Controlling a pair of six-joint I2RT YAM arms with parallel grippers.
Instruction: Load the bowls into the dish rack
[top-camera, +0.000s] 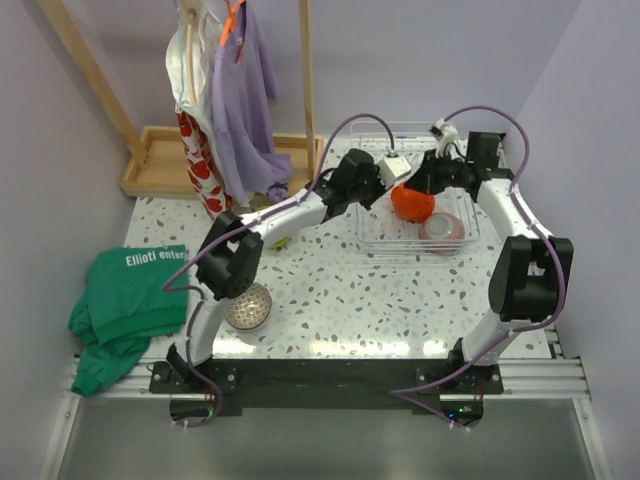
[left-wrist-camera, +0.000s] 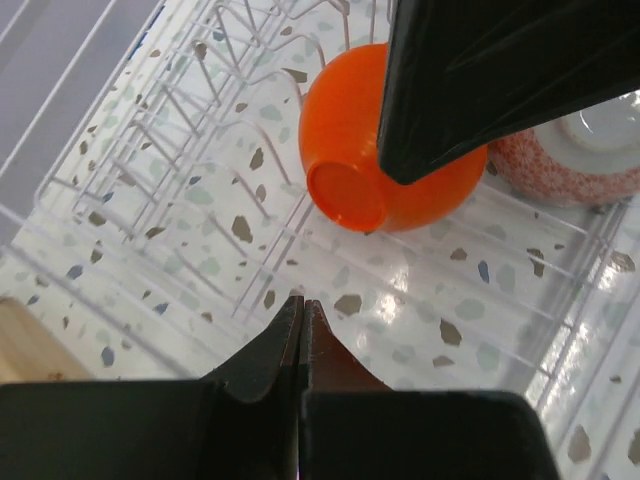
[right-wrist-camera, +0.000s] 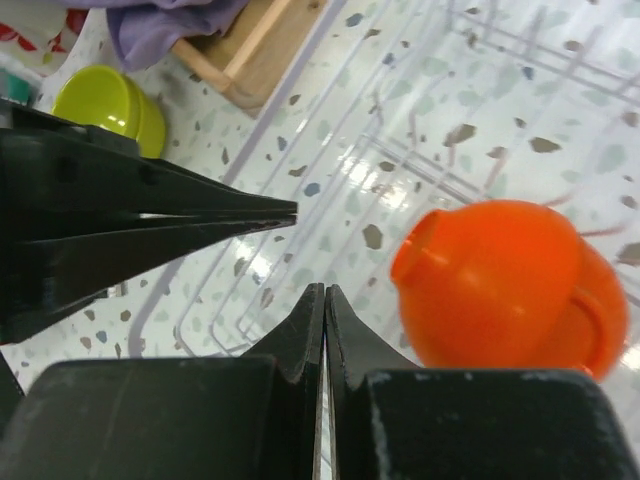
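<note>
The clear wire dish rack stands at the back right of the table. The orange-red bowl lies tilted on its side among the prongs, its base showing in the left wrist view and its side in the right wrist view. The pinkish bowl sits upside down in the rack beside it. The grey-brown speckled bowl is on the table by the left arm. The lime green bowl sits left of the rack. My left gripper and right gripper are shut and empty, hovering over the rack on either side of the orange bowl.
A wooden tray base with posts and hanging clothes stands at the back left. A green shirt hangs over the table's left front edge. The two grippers' tips are close together above the rack.
</note>
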